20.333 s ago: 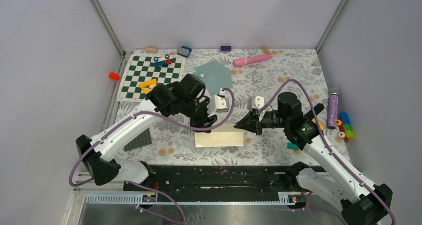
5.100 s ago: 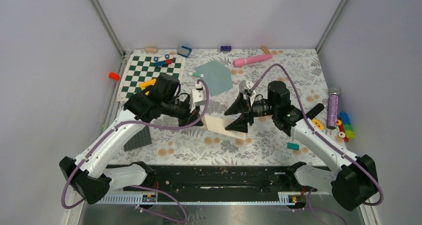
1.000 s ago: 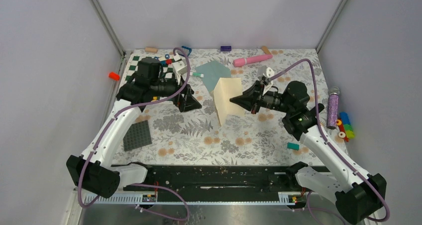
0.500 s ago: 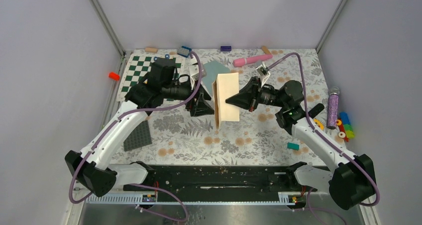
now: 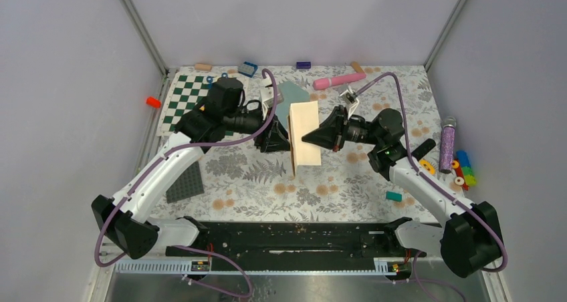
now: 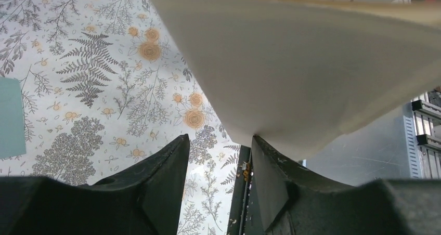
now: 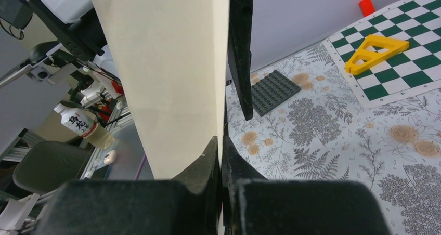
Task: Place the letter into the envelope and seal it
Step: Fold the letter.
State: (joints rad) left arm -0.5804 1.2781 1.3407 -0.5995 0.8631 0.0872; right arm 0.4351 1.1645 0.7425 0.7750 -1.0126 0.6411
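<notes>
The cream letter [image 5: 305, 135] stands folded and upright above the table's middle, and my right gripper [image 5: 309, 139] is shut on its right edge. In the right wrist view the sheet [image 7: 166, 74] rises from the pinched fingertips of the right gripper [image 7: 221, 139]. My left gripper [image 5: 281, 133] is at the letter's left side, jaws apart. In the left wrist view the letter [image 6: 312, 63] hangs over the left gripper [image 6: 219, 141], its lower edge touching the right finger [image 6: 270, 178]. The teal envelope [image 5: 291, 91] lies flat behind, partly hidden; a strip of the envelope [image 6: 9, 118] shows at the left.
A chequered board [image 5: 190, 98] with a yellow triangle [image 7: 377, 52] lies at the back left. A dark studded plate [image 5: 185, 182] is front left. A pink cylinder [image 5: 339, 81] lies at the back, a purple tube [image 5: 446, 145] and coloured blocks [image 5: 463, 170] at the right.
My left gripper has moved right, up to the letter, and its jaws have narrowed. The right gripper has carried the upright letter slightly left.
</notes>
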